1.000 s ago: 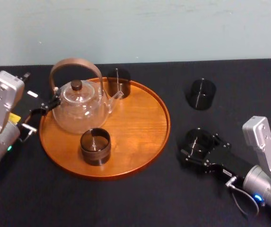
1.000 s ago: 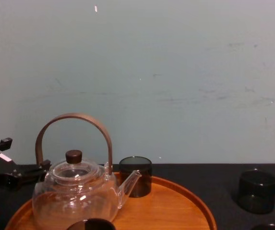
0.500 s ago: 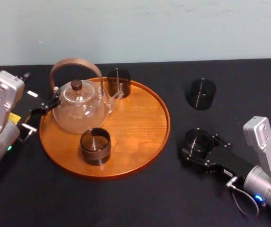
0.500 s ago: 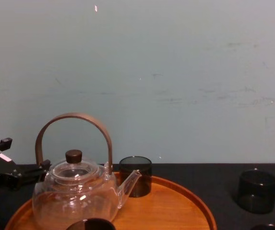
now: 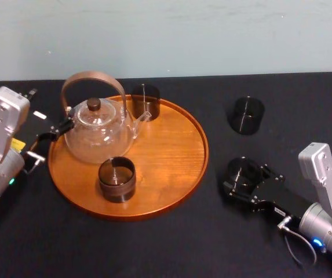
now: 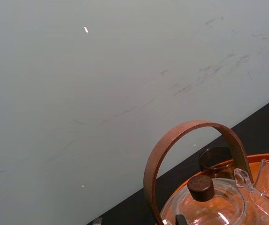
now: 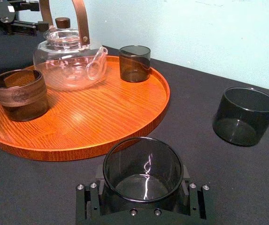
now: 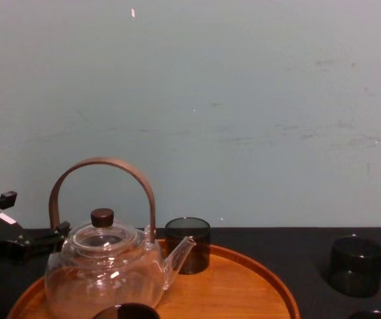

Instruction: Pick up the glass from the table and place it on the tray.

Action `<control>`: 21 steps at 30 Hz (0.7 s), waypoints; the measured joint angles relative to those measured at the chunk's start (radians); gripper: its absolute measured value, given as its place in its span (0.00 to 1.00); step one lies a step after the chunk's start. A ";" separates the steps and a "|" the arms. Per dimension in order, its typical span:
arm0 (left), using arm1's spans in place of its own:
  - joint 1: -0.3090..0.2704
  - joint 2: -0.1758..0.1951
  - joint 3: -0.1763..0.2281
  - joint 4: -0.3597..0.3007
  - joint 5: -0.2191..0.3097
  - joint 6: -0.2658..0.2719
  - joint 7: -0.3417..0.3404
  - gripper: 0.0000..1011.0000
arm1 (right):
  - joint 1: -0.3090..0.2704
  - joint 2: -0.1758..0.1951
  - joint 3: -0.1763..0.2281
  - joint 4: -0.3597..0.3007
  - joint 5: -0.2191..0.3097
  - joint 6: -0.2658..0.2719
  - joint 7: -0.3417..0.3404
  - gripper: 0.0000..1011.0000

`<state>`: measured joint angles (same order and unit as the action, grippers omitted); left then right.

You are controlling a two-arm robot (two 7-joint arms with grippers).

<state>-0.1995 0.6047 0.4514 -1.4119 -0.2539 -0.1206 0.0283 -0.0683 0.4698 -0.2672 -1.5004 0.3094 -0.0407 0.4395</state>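
Observation:
A dark smoked glass [image 5: 241, 172] stands on the black table [image 5: 154, 243], to the right of the round orange-brown tray [image 5: 171, 150]. My right gripper [image 5: 244, 184] has its black fingers against both sides of this glass near its base. The right wrist view shows the glass [image 7: 142, 168] upright between the jaws, with the tray [image 7: 101, 117] beyond it. My left gripper [image 5: 50, 139] rests open at the tray's left rim, beside the teapot.
On the tray stand a glass teapot [image 5: 96, 130] with a brown hoop handle, a brown-banded glass [image 5: 117, 178] at the front and a dark glass [image 5: 145, 101] at the back. A second dark glass [image 5: 246, 115] stands on the table behind my right gripper.
The right arm has shifted very slightly; the glass stays in place between its fingers. The left arm has not moved.

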 joint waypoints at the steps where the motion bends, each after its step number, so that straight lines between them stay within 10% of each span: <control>1: 0.000 0.000 0.000 0.000 0.000 0.000 0.000 1.00 | 0.000 0.000 0.000 0.000 0.000 0.000 0.000 0.90; 21: 0.000 0.000 0.000 0.000 0.000 0.000 0.000 1.00 | 0.046 0.016 -0.034 -0.079 0.028 0.055 0.006 0.90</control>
<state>-0.1995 0.6047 0.4514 -1.4120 -0.2539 -0.1206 0.0283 -0.0223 0.4860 -0.3009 -1.5795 0.3375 0.0138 0.4450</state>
